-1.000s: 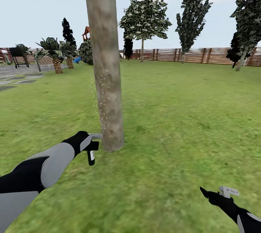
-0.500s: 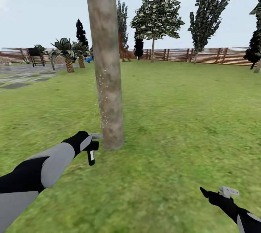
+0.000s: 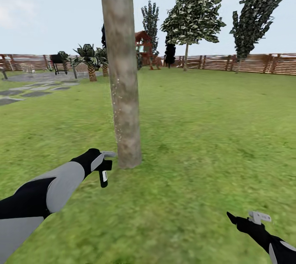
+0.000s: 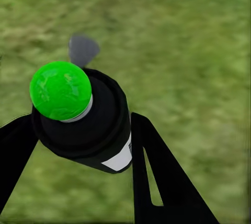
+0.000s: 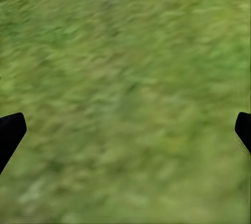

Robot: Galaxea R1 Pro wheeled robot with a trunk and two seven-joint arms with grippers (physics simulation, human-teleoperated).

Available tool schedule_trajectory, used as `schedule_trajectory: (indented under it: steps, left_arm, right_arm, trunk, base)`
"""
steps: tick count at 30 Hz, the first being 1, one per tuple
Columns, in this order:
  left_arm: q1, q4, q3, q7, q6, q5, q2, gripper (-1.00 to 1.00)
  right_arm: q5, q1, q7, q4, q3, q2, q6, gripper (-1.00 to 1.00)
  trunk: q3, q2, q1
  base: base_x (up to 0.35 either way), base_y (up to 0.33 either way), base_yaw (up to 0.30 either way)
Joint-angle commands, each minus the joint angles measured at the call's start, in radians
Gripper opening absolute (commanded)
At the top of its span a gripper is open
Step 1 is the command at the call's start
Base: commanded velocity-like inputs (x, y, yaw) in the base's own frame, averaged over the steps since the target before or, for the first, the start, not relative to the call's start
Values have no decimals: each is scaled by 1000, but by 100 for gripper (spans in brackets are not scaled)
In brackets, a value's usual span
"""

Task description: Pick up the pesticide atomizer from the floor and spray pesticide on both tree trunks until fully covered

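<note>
1. At far left in the head view: grey stone patio (image 3: 28, 91) with a dark grill-like stand (image 3: 58, 59) near the brown slat fence (image 3: 24, 62); short palm-like plants (image 3: 89, 55) beside it.
2. Low at left: left arm reaching over the grass lawn (image 3: 197, 132), with the left gripper (image 3: 102, 165) pinching the pesticide atomizer (image 3: 104, 175). Dark bottle hanging downward, white label facing out, light grey piece of the gripper's wrist pointing at the trunk base and very near it; contact not clear.
3. In the left wrist view: same atomizer (image 4: 89, 125) clamped between two black fingers (image 4: 151, 172), one on each side; bright green round cap (image 4: 60, 90) on its end, white label at the lower edge, grass behind.
4. Just right of the atomizer: tree trunk (image 3: 121, 71), thick, straight, pale grey-brown and mottled, slightly flared at the ground. Fine pale specks scattered along its left edge at mid and lower height.
5. Beyond the trunk: reddish play structure (image 3: 144, 46), then a leafy tree (image 3: 192, 17) with a thin trunk before the fence, and a tall dark conifer (image 3: 257, 5) farther right.
6. Low at right: right gripper (image 3: 240, 218) over the lawn, well apart from the trunk. In the right wrist view, dark fingertips (image 5: 10, 132) spread wide at opposite edges, only grass (image 5: 125, 98) between.
</note>
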Motion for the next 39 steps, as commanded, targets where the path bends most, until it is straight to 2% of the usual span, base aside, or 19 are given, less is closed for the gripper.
schedule_trajectory:
  steps: [1, 34, 37, 39]
  left_arm:
    - [0, 0, 0, 0, 0, 0, 0, -100]
    - [0, 0, 0, 0, -1, 0, -3, -100]
    - [0, 0, 0, 0, -1, 0, -9, -100]
    - [0, 0, 0, 0, -3, 0, -30, -100]
  right_arm:
    - [0, 0, 0, 0, 0, 0, 0, 100]
    - [0, 0, 0, 0, 1, 0, 0, 100]
    - [0, 0, 1, 0, 0, 0, 0, 100]
    - [0, 0, 0, 0, 0, 0, 0, 100]
  trunk:
    - [0, 0, 0]
    - [0, 0, 0]
    - [0, 0, 0]
    - [0, 0, 0]
  base:
    - [0, -323, 256]
    - [114, -317, 254]
    - [90, -314, 108]
    - [60, -314, 28]
